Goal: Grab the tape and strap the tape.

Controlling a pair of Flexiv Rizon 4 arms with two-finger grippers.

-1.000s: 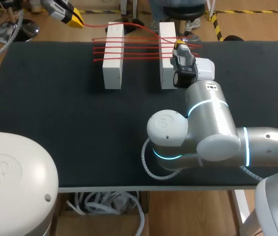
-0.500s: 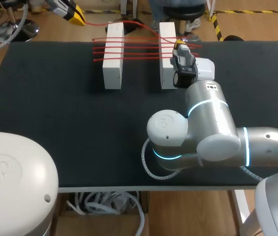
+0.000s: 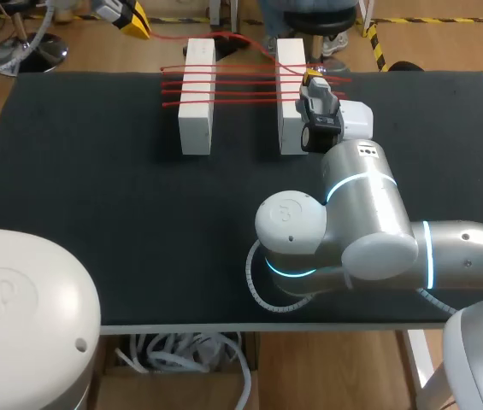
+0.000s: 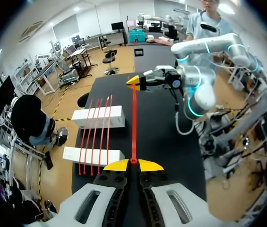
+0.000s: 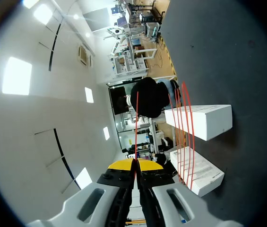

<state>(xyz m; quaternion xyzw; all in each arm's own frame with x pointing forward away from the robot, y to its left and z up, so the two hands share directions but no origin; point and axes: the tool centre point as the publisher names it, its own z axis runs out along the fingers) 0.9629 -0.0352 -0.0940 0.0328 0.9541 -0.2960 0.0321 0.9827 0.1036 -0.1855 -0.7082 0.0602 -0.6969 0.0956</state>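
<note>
Black table (image 3: 96, 171), one white block (image 3: 197, 102), a second white block (image 3: 290, 107) alongside

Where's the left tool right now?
Head view: the left tool is at the far left corner, just past the table's far edge, left of the left block, shut on the tape.

Left block (image 3: 196, 128) beside right block (image 3: 288, 128) on table (image 3: 96, 188), tape (image 4: 134, 123) across both, right claw (image 3: 312, 79) at right block
</note>
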